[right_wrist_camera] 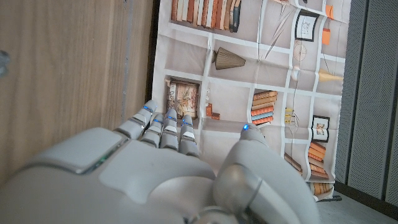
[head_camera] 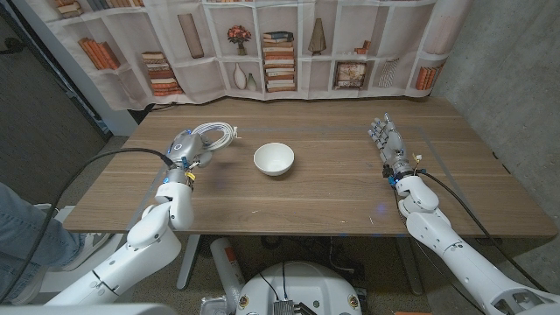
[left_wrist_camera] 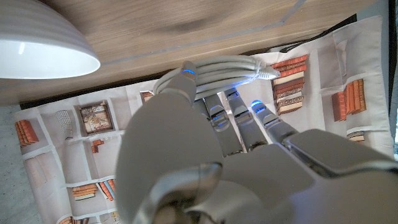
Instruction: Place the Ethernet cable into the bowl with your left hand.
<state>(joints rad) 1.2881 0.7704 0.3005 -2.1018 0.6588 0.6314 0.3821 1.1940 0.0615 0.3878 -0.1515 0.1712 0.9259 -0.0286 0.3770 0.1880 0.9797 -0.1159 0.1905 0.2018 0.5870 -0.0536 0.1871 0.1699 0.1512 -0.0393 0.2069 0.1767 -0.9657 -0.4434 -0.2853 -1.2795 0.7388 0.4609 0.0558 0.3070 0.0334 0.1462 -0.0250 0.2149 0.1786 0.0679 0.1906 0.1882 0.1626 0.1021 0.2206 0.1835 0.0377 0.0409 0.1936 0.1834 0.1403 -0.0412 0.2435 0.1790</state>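
The white coiled Ethernet cable (head_camera: 214,133) is at the back left of the table, in the grip of my left hand (head_camera: 185,150). In the left wrist view the thumb and fingers (left_wrist_camera: 239,118) close around the cable bundle (left_wrist_camera: 230,67), whose plug end sticks out past them. A dark shadow lies on the wood beyond it, so the coil seems slightly raised. The white bowl (head_camera: 274,159) stands empty at the table's middle, to the right of this hand, and its rim (left_wrist_camera: 37,46) shows close by in the left wrist view. My right hand (head_camera: 389,144) stands on the right side with fingers straight, holding nothing.
The wooden table (head_camera: 332,197) has a faint taped outline near the right hand. A bookshelf-print backdrop (head_camera: 280,44) hangs behind the far edge. A person's leg in jeans (head_camera: 17,232) is at the left edge of the head view.
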